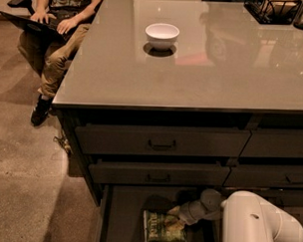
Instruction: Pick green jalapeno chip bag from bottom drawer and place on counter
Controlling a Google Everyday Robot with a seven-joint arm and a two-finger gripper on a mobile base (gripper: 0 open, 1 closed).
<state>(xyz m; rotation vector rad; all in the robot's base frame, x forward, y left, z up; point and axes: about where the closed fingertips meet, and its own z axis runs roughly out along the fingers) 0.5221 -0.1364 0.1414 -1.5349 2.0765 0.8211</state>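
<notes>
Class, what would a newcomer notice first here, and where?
The gripper reaches into the open bottom drawer, at the right edge of the green jalapeno chip bag lying there. A white bowl sits on the counter, and a seated person uses a laptop at upper left.

A speckled brown floor point(24, 188) is seen at the left under dim, warm light. A person point(59, 45) with a laptop point(25, 23) is seated at the upper left. Two closed drawers point(162, 141) are fitted with black bar handles. The hand point(178, 219) is held low inside the open bottom drawer point(123, 211).
</notes>
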